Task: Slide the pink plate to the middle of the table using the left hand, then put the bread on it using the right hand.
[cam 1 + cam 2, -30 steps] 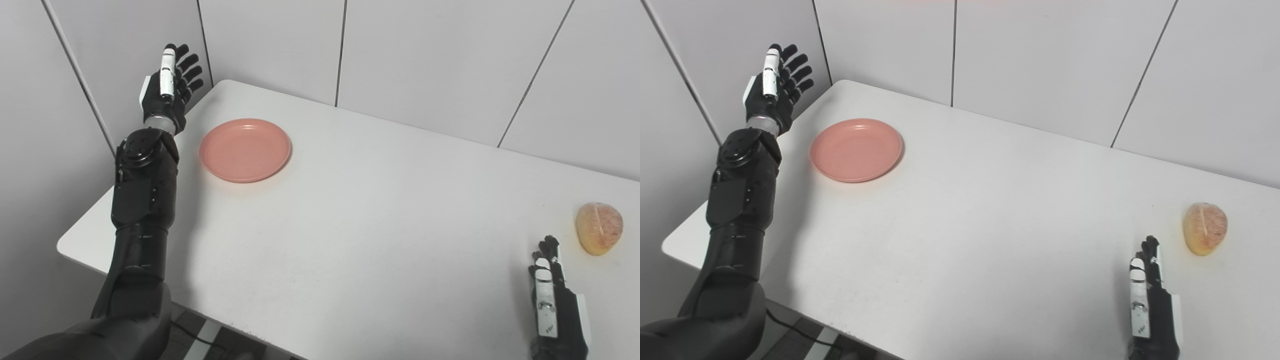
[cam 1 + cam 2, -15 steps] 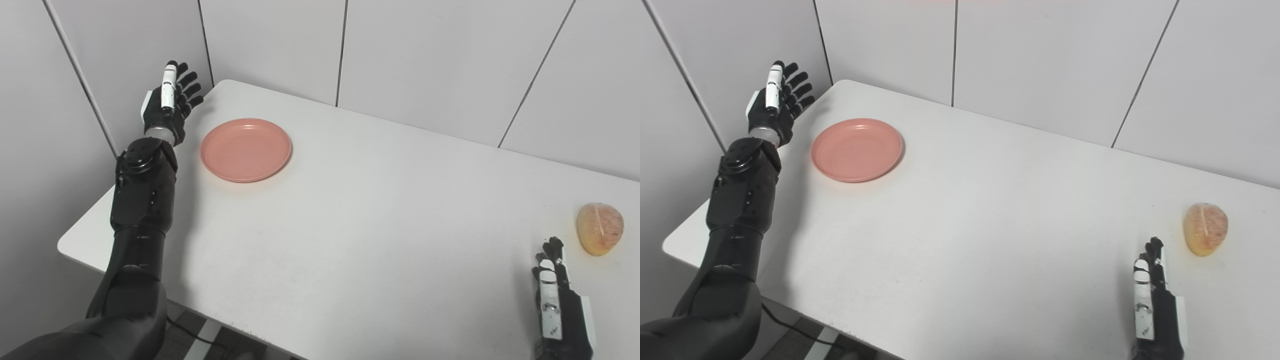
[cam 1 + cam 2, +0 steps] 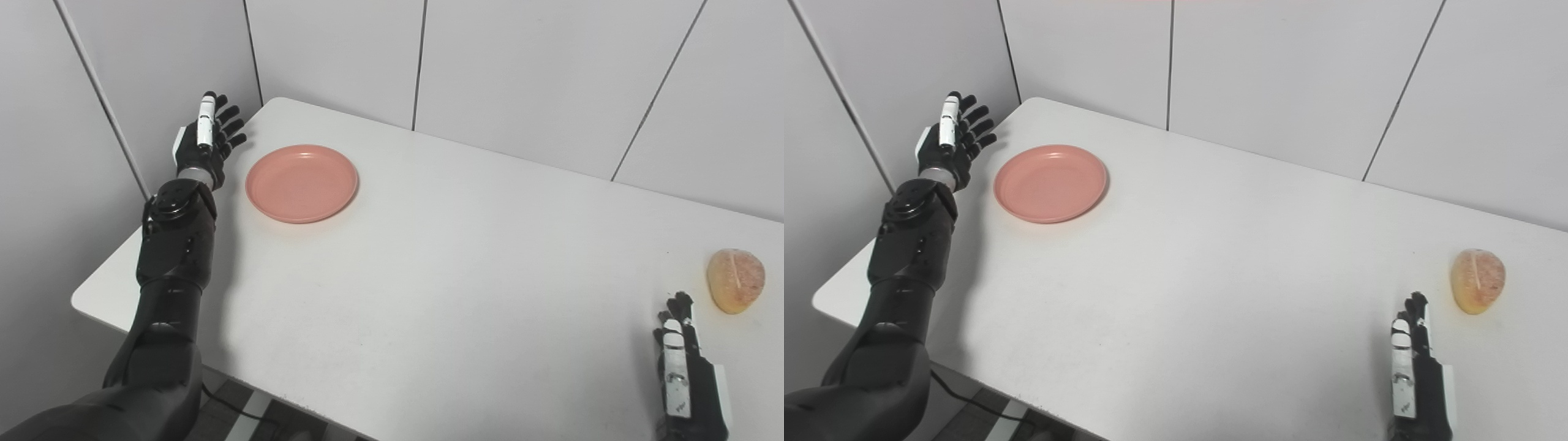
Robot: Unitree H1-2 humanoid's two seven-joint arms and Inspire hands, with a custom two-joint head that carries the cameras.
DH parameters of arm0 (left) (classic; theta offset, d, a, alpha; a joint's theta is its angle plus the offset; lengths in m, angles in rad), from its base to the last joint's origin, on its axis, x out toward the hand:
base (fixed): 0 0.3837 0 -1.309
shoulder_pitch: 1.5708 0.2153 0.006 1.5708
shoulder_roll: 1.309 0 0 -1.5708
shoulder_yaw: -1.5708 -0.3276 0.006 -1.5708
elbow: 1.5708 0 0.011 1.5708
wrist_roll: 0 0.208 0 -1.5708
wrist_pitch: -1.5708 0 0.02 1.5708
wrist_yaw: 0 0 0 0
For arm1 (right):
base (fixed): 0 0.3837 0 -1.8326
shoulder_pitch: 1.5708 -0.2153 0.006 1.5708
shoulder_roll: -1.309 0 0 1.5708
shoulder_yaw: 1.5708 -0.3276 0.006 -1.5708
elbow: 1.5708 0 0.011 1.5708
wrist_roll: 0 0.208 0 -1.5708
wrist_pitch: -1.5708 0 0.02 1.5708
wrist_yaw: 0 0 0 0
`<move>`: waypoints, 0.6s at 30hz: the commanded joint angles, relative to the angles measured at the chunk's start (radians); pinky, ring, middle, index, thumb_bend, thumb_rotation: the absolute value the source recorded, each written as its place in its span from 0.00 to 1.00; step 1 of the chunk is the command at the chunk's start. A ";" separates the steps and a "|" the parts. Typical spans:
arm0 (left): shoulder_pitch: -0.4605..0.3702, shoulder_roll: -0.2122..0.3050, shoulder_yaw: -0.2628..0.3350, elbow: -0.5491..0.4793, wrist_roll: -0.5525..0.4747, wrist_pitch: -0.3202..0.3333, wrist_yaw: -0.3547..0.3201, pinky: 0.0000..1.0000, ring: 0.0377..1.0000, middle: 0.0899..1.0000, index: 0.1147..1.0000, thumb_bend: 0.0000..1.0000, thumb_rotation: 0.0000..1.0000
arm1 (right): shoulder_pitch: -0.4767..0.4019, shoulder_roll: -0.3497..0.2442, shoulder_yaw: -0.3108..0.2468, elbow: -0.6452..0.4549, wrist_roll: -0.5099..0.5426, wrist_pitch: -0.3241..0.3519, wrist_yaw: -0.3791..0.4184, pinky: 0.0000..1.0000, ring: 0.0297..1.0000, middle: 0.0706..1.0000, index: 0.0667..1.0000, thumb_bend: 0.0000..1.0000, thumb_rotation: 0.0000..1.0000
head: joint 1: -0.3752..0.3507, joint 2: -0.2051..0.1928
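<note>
**Plate at far left, bread at far right, both hands empty**

Pink plate flat on the white table, near the far left corner, well short of the middle. Nothing on it.

Left hand just beside the plate, off its left rim and apart from it, raised by the table's left edge. Fingers spread and pointing up toward the wall, palm turned toward the plate, holding nothing. Black forearm rising from the lower left corner of the view.

Bread, a rounded golden loaf with a pale slit down its middle, lying on the table near the right edge, well apart from the plate.

Right hand low at the bottom right, just short of the bread and slightly left of it, not touching. Seen edge-on, fingers straight and close together, pointing away toward the far side; empty. Gap between thumb and fingers hard to judge from this angle.

Grey panelled wall behind the table.
</note>
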 commanded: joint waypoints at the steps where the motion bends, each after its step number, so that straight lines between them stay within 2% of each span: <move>1: -0.039 0.042 0.004 -0.006 -0.006 -0.027 0.000 0.81 0.85 0.85 0.85 0.34 1.00 | -0.017 -0.001 -0.004 -0.030 0.003 -0.017 0.002 1.00 1.00 1.00 1.00 0.10 1.00 | -0.001 0.002; 8: -0.037 0.041 -0.001 0.042 -0.006 -0.050 -0.012 0.86 0.89 0.89 0.87 0.34 1.00 | -0.018 -0.005 -0.001 -0.038 -0.010 -0.001 0.002 1.00 1.00 1.00 0.99 0.11 1.00 | 0.000 0.002; 15: -0.042 0.039 -0.006 0.070 0.002 -0.039 0.001 0.90 0.88 0.87 0.85 0.36 1.00 | -0.017 -0.005 0.000 -0.036 -0.001 -0.020 0.007 1.00 1.00 1.00 0.99 0.12 1.00 | -0.001 0.006; 18: -0.041 0.043 -0.020 0.085 0.011 -0.046 -0.008 0.91 0.88 0.87 0.85 0.36 1.00 | -0.016 -0.005 0.001 -0.043 -0.010 -0.007 0.004 1.00 1.00 1.00 0.99 0.12 1.00 | -0.001 0.006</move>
